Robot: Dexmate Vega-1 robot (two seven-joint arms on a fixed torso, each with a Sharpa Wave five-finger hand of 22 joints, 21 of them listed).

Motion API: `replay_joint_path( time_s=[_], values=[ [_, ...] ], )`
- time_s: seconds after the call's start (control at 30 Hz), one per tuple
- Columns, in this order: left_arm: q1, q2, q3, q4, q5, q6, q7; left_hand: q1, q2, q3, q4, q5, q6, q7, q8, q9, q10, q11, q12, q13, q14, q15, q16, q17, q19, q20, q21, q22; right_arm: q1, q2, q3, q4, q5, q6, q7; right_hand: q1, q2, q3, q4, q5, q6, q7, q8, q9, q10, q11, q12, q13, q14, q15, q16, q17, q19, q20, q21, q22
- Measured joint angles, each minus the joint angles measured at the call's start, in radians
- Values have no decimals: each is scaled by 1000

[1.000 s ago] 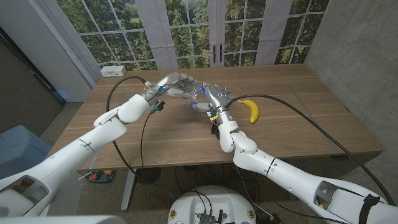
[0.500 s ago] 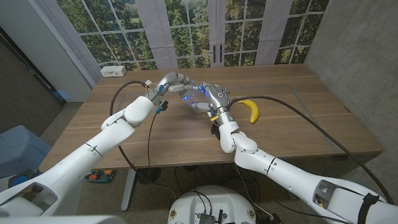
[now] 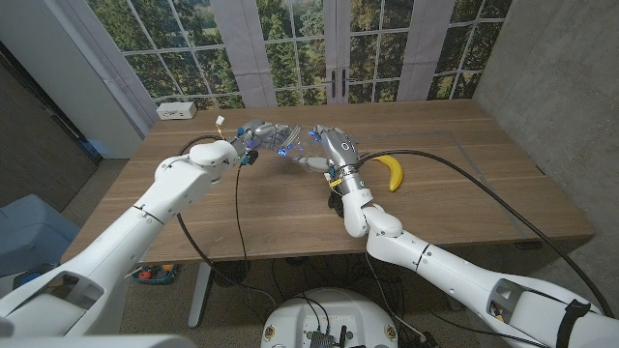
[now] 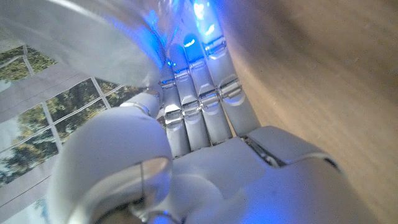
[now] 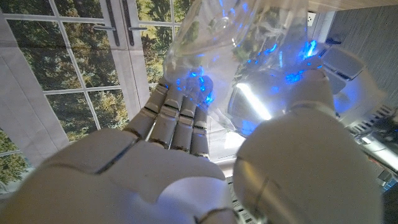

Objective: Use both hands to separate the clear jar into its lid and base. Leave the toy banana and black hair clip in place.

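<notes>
The clear jar is held above the middle of the wooden table [image 3: 455, 208], lit blue by the hands' lights. My left hand [image 3: 261, 134] grips a clear curved piece, seemingly the lid [image 4: 93, 37], against its fingers [image 4: 199, 106]. My right hand [image 3: 326, 151] grips the jar base [image 5: 239, 43] between thumb and fingers. In the head view a narrow gap shows between the two hands; I cannot tell whether the pieces still touch. The yellow toy banana [image 3: 390, 171] lies on the table just right of my right hand. A dark shape under my right wrist may be the hair clip; I cannot tell.
A white box [image 3: 176, 110] sits at the table's far left corner. Black cables loop from both forearms over the tabletop. Windows stand behind the table, and a grey wall runs along its right side.
My left elbow has risen and swung inward, and the left hand has drawn a little to the left, away from the right hand. The right hand and the banana have stayed put.
</notes>
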Motion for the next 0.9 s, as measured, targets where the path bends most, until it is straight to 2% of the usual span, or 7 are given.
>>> replay_joint_path(
  time_s=[0.17, 0.3, 0.37, 0.5, 0.67, 0.77, 0.9],
  values=[
    [-12, 20, 16, 4, -97, 53, -16, -140, -16, 59, 81, 2, -49, -18, -62, -1, -49, -7, -66, 3, -14, -21, -36, 0, -60, 40, -33, 6, -1, -2, 4, 4, 3, 7, -6, 0, 0, 0, 0, 0, 0, 0, -1, 0, 0, 0, -1, 0, 0, 0, -4, 2, -4, -4, 8, 0],
    [-11, 22, 19, 3, -96, 23, -16, -310, -85, 54, 98, 0, -302, -34, -108, -22, -188, -4, -110, 12, -77, -49, -59, 0, -116, 89, -72, 4, -1, -3, 6, 6, 3, 7, -7, 0, 0, 0, 0, 0, 0, 0, -1, -2, 0, 0, -6, 0, 0, 0, -5, 4, -4, -4, 8, 0],
    [19, 38, 39, 3, -76, -17, -13, -384, -109, 51, 91, 0, -454, -39, -108, -34, -326, 18, -117, 17, -123, -73, -63, 0, -159, 122, -105, 4, -1, -4, 6, 6, 3, 13, -10, 0, 0, 0, 0, 0, 0, 0, -1, -2, 0, 0, -7, -1, 0, 0, -5, 4, -4, -4, 8, 0],
    [50, 39, 48, 10, -41, -105, -8, -490, -136, 52, 53, 0, -669, -99, -108, -53, -552, 36, -121, 17, -354, -29, -67, 3, -299, 193, -192, 4, -1, -5, 7, 7, 3, 17, -13, 0, 0, 0, 0, 0, 0, 0, -1, 4, 0, 0, -8, -2, 0, 0, -5, 4, -4, -4, 15, -5],
    [76, 35, 55, 36, 18, -247, -6, -532, -158, 57, -73, 0, -866, -189, -108, -65, -856, -22, -121, 14, -697, 11, -67, 3, -636, 271, -366, 7, -1, -7, 9, 7, 3, 19, -15, 0, 0, 0, 0, 1, 0, 0, 0, 1, 0, 0, -12, -3, 0, 0, -9, 7, -7, -7, 15, -4],
    [87, 34, 61, 59, 68, -343, -9, -533, -161, 48, -128, 0, -917, -230, -103, -68, -943, -48, -121, 14, -799, 7, -67, 3, -740, 296, -404, 7, -1, -10, 10, 5, 1, 18, -15, 0, 0, 0, 0, 4, 0, 0, 0, 2, 0, 0, -16, -1, 0, 0, -9, 8, -7, -7, 15, -4],
    [89, 37, 66, 87, 125, -472, -23, -516, -200, 32, -161, 0, -941, -269, -103, -68, -1000, -59, -116, 14, -865, 5, -67, 0, -804, 309, -414, 7, -3, -13, 11, 1, -2, 14, -9, 0, 0, 4, -4, 4, 0, 0, 0, -1, 0, 0, -17, 4, 0, 0, -9, 17, -7, -7, 21, -4]
  ],
)
